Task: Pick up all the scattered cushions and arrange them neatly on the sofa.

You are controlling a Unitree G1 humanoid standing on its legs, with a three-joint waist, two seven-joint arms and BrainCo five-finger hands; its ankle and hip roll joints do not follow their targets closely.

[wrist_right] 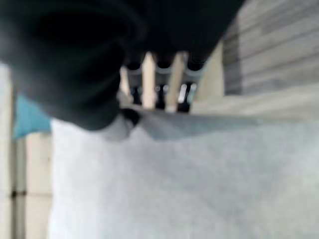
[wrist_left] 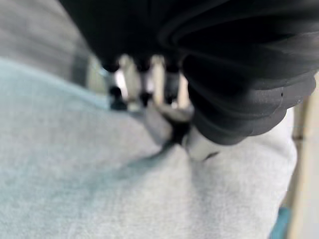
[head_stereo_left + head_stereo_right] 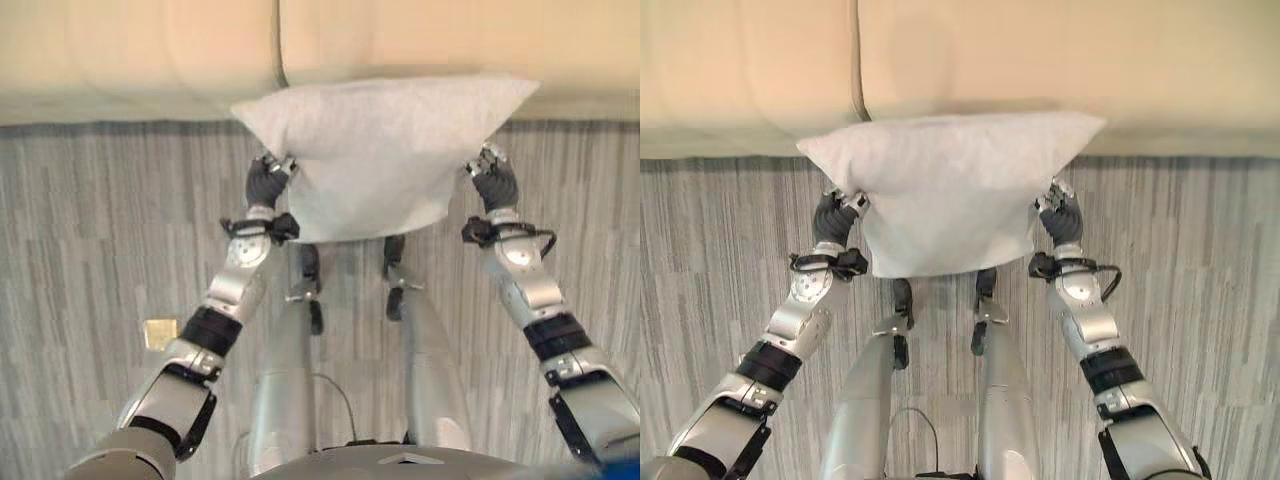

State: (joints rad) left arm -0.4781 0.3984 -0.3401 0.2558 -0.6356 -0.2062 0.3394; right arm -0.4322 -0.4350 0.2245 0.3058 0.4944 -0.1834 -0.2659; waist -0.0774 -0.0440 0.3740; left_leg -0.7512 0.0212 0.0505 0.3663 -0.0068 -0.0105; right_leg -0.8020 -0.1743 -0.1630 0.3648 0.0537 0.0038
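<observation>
A pale grey-white cushion hangs in the air between my two hands, its top edge level with the front of the beige sofa. My left hand pinches the cushion's left edge and my right hand pinches its right edge. The left wrist view shows fingers and thumb curled into the cushion's cloth. In the right wrist view the fingers reach over the cushion while the thumb presses the cloth from the near side.
The sofa's seat front runs across the top of the eye views, with a seam between two seat pads. Grey striped carpet lies below it. A small tan square lies on the floor by my left arm.
</observation>
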